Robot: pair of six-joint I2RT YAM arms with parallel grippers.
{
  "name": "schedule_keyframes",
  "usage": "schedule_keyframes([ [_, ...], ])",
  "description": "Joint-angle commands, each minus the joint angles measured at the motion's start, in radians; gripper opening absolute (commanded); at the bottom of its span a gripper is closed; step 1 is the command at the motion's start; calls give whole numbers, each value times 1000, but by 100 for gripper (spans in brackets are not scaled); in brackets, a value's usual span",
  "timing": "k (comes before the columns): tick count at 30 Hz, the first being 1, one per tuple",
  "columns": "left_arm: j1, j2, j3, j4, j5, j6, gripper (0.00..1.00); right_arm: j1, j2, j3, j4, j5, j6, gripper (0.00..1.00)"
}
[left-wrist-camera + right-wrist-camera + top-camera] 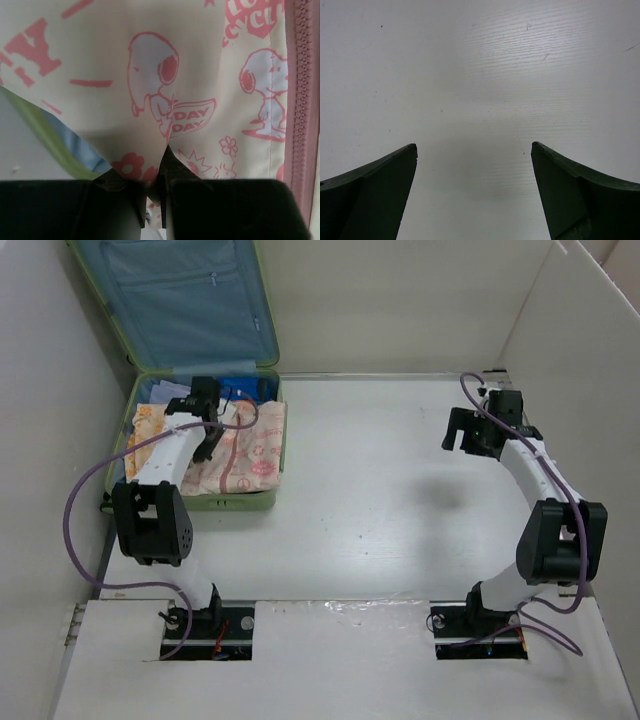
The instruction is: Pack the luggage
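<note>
I find my left gripper (154,172) pinched tight on the printed cloth (200,65), directly above the luggage (240,502), which lies open at far left, long axis near-to-far. My right gripper (474,145) hangs wide open, empty, well apart at right.

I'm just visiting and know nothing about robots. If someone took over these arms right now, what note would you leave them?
Left pincer: shut on the cartoon-print cloth, down in the luggage base.
Right pincer: open, empty, over bare table.
Luggage: open at the table's far left, lid propped upright.
Done: cloth lies in the base.
Left to do: release the cloth, then probably close the lid.
</note>
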Motion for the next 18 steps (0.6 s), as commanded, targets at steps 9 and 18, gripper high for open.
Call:
schedule_keyframes([
  [9, 229, 189, -85, 361, -3, 0, 0, -5, -14, 81, -15, 20, -40, 100],
  [18, 264, 189, 2, 233, 220, -36, 0, 121, 6, 96, -15, 51, -10, 100],
])
